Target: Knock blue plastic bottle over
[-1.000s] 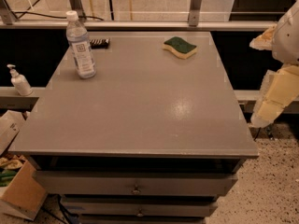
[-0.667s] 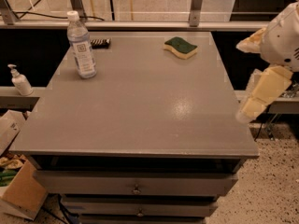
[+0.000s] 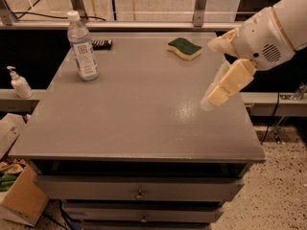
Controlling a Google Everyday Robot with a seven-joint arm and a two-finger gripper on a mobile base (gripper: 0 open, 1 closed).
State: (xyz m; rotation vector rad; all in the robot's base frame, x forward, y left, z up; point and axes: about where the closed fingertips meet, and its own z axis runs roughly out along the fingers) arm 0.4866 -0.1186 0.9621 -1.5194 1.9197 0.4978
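The blue plastic bottle [image 3: 82, 47] stands upright at the back left of the grey table [image 3: 129, 114]. It is clear with a white cap and a white label. My gripper [image 3: 211, 97] hangs over the table's right side, pointing down and left, far to the right of the bottle. It holds nothing that I can see.
A yellow and green sponge [image 3: 184, 48] lies at the back right. A small dark object [image 3: 101, 44] lies behind the bottle. A white pump dispenser [image 3: 19, 83] stands on a ledge to the left. Cardboard boxes [image 3: 19, 195] sit on the floor at the left.
My arm has moved left from beyond the table's right edge to above its right side. The bottle has not moved.
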